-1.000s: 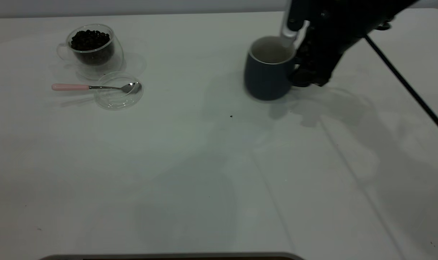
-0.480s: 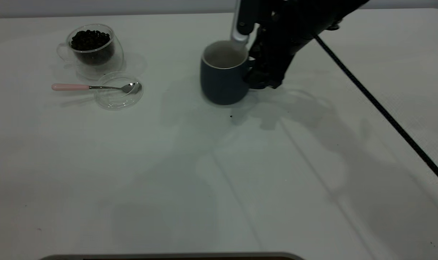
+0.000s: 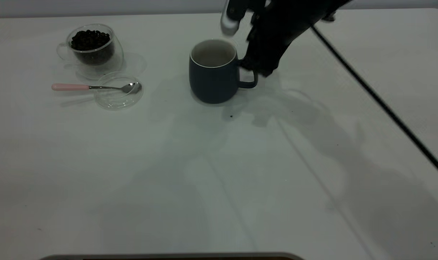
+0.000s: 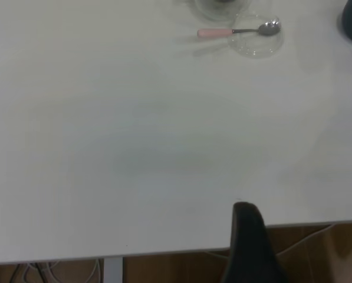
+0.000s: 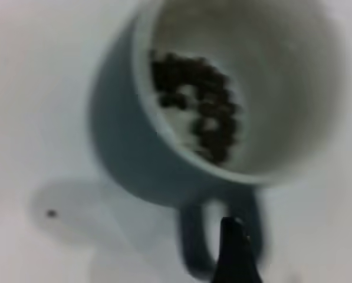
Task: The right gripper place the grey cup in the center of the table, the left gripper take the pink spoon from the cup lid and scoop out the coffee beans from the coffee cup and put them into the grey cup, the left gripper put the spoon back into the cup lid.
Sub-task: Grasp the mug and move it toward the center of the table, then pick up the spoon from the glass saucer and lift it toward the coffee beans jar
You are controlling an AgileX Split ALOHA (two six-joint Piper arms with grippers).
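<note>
One mug (image 3: 213,74) stands mid tabletop (image 3: 168,162), ready for beans; my right gripper (image 3: 256,66) hangs by handle, jaws' state unclear. Left gripper (image 4: 249,247) parked, unclear too.

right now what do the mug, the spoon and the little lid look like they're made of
The grey cup: likely glazed ceramic, opaque blue-grey outside, white inside, thin white rim. The pink spoon: shiny metal bowl and neck; the matte pale pink handle could be plastic or coated. The cup lid: clear glass by its look, table visible through it.

Grey cup (image 3: 213,71) upright mid-table, pink spoon (image 3: 96,87) across cup lid (image 3: 118,96)
</note>
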